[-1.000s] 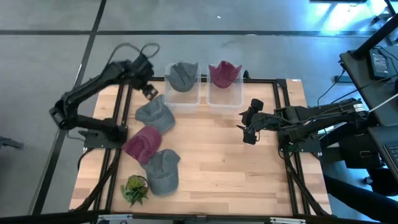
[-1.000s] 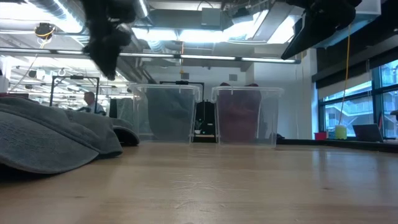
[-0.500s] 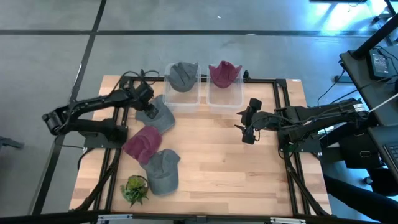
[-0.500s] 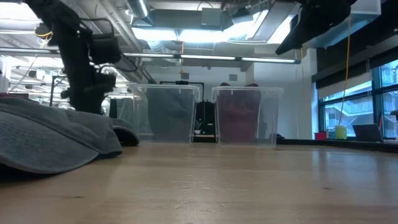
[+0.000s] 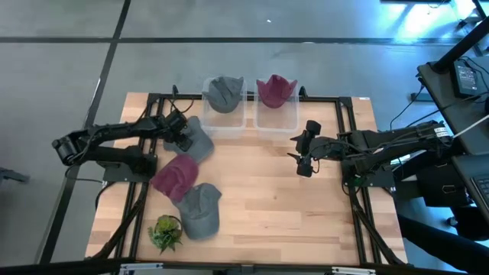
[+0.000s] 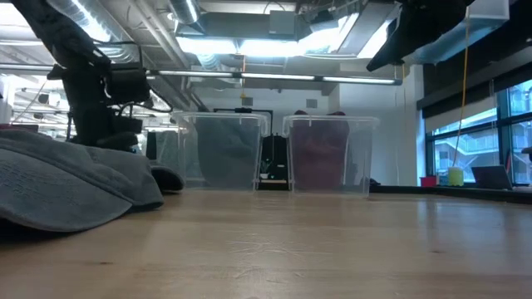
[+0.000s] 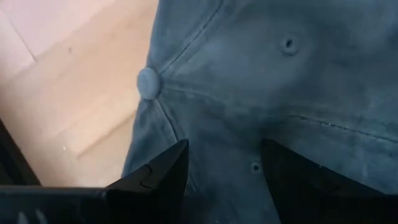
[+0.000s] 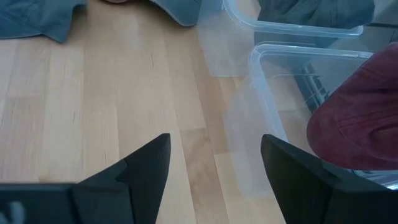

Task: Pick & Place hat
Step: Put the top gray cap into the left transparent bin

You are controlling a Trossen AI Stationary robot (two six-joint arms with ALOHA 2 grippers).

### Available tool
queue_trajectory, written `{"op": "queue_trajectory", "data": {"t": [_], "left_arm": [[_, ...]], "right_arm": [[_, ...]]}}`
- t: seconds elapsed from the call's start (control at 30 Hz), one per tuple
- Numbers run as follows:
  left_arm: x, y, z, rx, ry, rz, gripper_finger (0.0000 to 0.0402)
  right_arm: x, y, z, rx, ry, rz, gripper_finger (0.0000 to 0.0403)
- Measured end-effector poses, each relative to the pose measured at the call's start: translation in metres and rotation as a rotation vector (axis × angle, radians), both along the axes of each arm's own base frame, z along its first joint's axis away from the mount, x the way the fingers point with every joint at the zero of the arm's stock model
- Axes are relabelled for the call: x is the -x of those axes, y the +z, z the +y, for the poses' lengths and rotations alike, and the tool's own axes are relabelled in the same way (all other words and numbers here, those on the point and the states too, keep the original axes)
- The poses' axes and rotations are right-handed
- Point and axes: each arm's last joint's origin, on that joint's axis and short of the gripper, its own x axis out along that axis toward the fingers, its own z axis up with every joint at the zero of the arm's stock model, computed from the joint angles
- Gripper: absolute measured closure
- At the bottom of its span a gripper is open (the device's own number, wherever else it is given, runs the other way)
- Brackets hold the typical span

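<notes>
Grey cloth fills my left wrist view: the grey cap with its top button lies right under my left pincer. My 2 fingers stand apart, one on each side of the crown, and they are not closed on it. In the high view this cap is in the upper left of the table, just beside the left clear bin, and my left pincer is over its left edge.

My right pincer waits near the middle of the frame, below the right clear bin, with its fingers apart and holding nothing.

The left bin holds a grey hat, the right bin a maroon hat. On the table's left side lie also a maroon cap, another grey cap and a small green plant in the lower left.

I can read no brand, label or writing on any of them.
</notes>
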Motion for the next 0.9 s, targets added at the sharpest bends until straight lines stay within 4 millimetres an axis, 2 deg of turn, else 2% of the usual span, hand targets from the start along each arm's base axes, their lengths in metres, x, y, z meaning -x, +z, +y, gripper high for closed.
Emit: {"op": "queue_trajectory", "data": {"t": [0.13, 0.23, 0.33, 0.53, 0.67, 0.9], "left_arm": [[0.003, -0.006, -0.003, 0.018, -0.015, 0.0, 0.0212], [0.003, -0.006, -0.003, 0.023, -0.001, -0.009, 0.0235], [0.003, -0.006, -0.003, 0.022, -0.002, -0.01, 0.0277], [0.002, -0.005, -0.003, 0.013, -0.065, 0.002, 0.0385], [-0.004, 0.003, 0.0, 0.006, -0.085, -0.017, 0.039], [-0.019, 0.036, 0.01, -0.044, -0.103, -0.045, 0.0394]], "right_arm": [[0.0, 0.0, 0.0, 0.002, 0.002, 0.001, 0.0153], [0.0, 0.0, 0.0, 0.002, 0.002, 0.002, 0.0153], [0.0, 0.0, 0.0, 0.002, 0.002, 0.002, 0.0153], [0.0, 0.0, 0.0, 0.004, 0.004, 0.003, 0.0153], [0.0, 0.0, 0.0, 0.006, 0.005, 0.004, 0.0153], [0.0, 0.0, 0.0, 0.005, 0.005, 0.005, 0.0153]]}}
